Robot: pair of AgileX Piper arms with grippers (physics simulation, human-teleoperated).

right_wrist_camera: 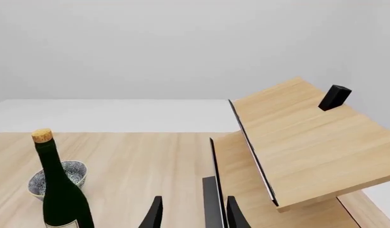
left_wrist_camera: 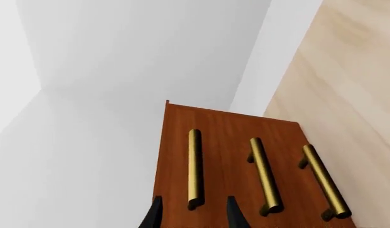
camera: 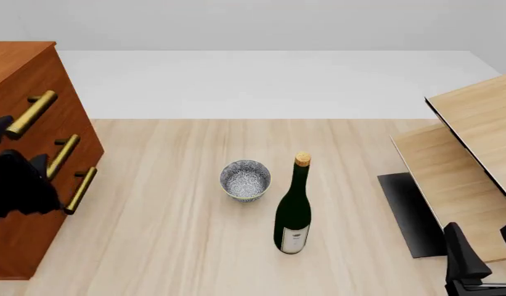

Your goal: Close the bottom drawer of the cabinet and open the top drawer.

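Cabinet (camera: 26, 154): stands at the left edge of the table (camera: 179, 246), front face turned toward the bowl and bottle; all three fronts appear flush in the left wrist view.
Bottom drawer (camera: 51, 216): judged shut; nothing of its inside shows.
Top drawer (camera: 47, 80): not yet drawn out; contents unseen.
Left gripper (left_wrist_camera: 193, 216): jaws parted narrowly, straddling the end of one brass handle (left_wrist_camera: 195, 166), apparently lined up for a pull; contact cannot be confirmed.
Right gripper (right_wrist_camera: 193, 213): idle, jaws apart, holding nothing, near the pale boards (right_wrist_camera: 309, 142).
Bowl (camera: 244, 179): patterned, appears empty.
Bottle (camera: 294, 209): upright, corked, just beside the bowl.
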